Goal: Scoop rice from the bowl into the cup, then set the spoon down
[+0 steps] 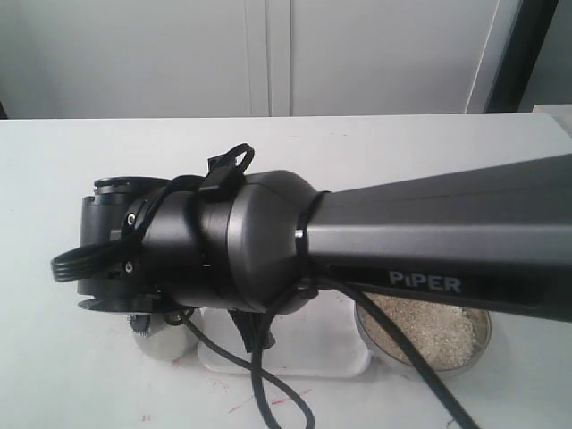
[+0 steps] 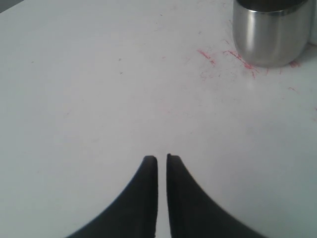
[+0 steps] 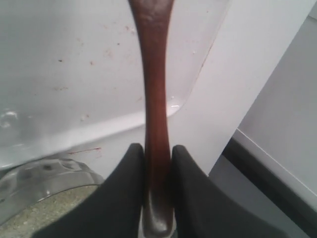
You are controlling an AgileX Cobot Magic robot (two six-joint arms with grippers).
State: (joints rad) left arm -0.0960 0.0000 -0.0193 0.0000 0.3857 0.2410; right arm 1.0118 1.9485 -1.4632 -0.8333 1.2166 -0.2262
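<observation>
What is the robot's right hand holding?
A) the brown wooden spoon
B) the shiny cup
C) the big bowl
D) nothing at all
A: in the right wrist view, the right hand is closed around the slim handle of the dark reddish-brown spoon.

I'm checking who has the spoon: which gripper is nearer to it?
Right. The right gripper is clamped on the spoon handle; the left gripper is shut over the table, apart from the cup, no spoon in its view.
</observation>
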